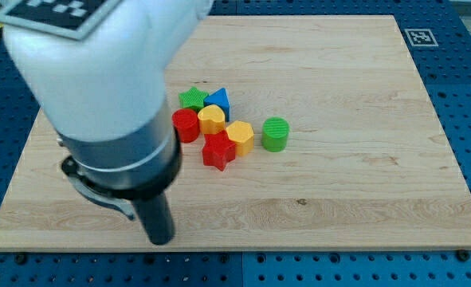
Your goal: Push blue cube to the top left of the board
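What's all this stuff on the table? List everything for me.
Board: one, pale wood, fills most of the view.
Blue block: one, cluster's top.
Green blocks: two; one left of the blue, one cylinder apart at the right.
Yellow blocks: two; and, mid-cluster.
Red blocks: two; cylinder at cluster's left, star-like one at its bottom.
Marker tag: one, black-and-white, beyond the board's top right corner.
Arm: white and grey, view's left.
My tip: dark, below-left of the cluster, touching no block.
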